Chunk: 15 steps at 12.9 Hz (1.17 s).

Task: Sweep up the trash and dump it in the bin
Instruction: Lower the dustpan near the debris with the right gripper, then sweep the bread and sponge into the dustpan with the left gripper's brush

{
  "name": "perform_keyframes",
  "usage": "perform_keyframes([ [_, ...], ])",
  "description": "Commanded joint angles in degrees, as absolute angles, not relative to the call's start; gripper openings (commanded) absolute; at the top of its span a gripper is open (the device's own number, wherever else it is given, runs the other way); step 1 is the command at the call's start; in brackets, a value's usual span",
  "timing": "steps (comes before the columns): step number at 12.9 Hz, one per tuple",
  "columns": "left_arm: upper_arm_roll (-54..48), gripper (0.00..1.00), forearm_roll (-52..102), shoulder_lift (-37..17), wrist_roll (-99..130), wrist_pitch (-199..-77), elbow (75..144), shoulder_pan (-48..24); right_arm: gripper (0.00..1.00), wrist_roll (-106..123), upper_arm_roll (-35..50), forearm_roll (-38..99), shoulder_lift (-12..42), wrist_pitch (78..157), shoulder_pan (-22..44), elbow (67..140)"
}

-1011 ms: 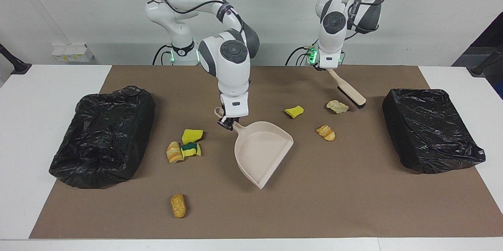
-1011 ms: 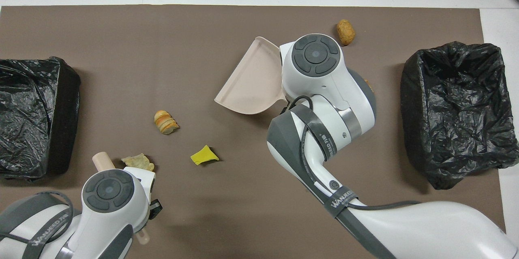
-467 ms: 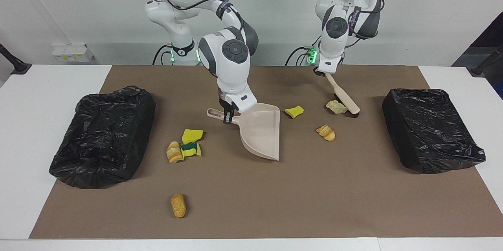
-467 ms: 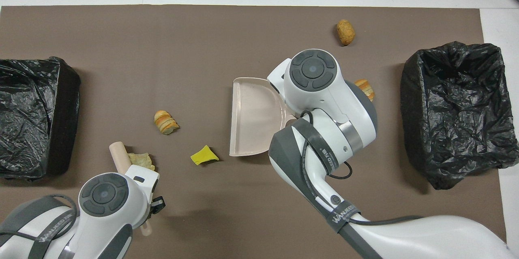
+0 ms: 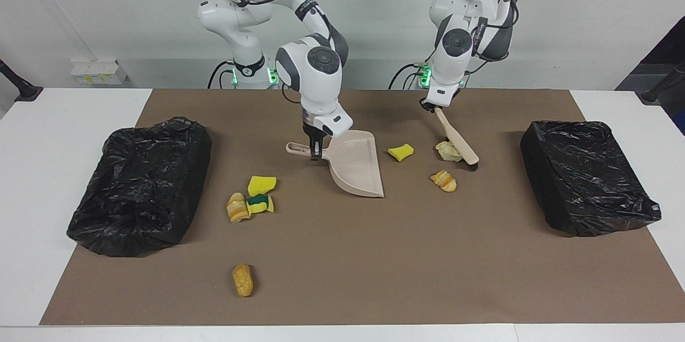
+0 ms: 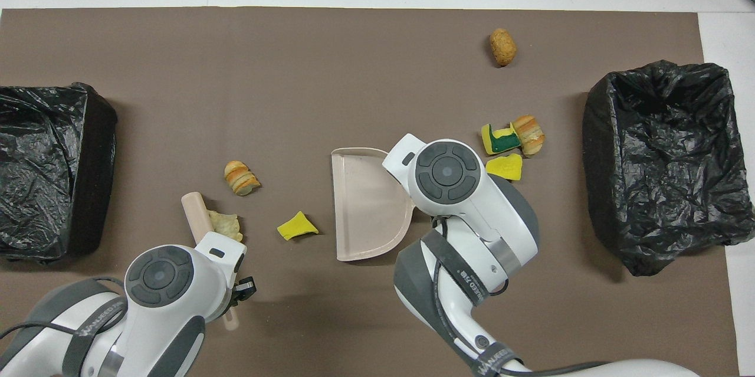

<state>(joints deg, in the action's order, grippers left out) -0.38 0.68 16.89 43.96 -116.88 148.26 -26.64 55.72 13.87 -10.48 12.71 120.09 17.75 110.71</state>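
My right gripper (image 5: 314, 153) is shut on the handle of the beige dustpan (image 5: 356, 162), held low at the mat with its mouth toward the left arm's end. My left gripper (image 5: 432, 108) is shut on the handle of the brush (image 5: 457, 141), whose head touches a pale crumpled scrap (image 5: 447, 150). Between brush and pan lie a yellow sponge scrap (image 5: 400, 152) and a bread chunk (image 5: 443, 180). A cluster of trash (image 5: 251, 200) lies toward the right arm's end. Overhead, the dustpan (image 6: 365, 206) and brush (image 6: 197, 217) show, but my right gripper is hidden under its wrist.
A black-lined bin (image 5: 139, 187) stands at the right arm's end of the brown mat, another black-lined bin (image 5: 586, 181) at the left arm's end. A lone bread piece (image 5: 243, 279) lies farthest from the robots.
My right gripper swung the dustpan round and drew it toward the robots, mouth now facing the left arm's end. My left gripper pushed the brush and the pale scrap toward the pan.
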Motion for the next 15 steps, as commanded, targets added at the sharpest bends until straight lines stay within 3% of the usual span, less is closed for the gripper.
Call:
perform_keyframes([
  [1, -0.5, 0.00, 5.5, 15.2, 40.5, -121.0, 147.9, -29.1, 0.00, 52.3, 14.2, -11.7, 13.4, 123.5, 18.4, 112.0],
  [10, -0.7, 0.00, 20.5, 10.2, 34.8, -124.3, 139.5, -40.9, 0.00, 50.6, 14.2, -11.7, 14.7, 125.8, 18.3, 111.4],
  [15, -0.8, 0.00, 20.5, 7.0, 35.8, -122.4, 133.6, -41.7, 0.00, 50.4, 14.2, -11.7, 14.5, 124.9, 18.4, 111.3],
])
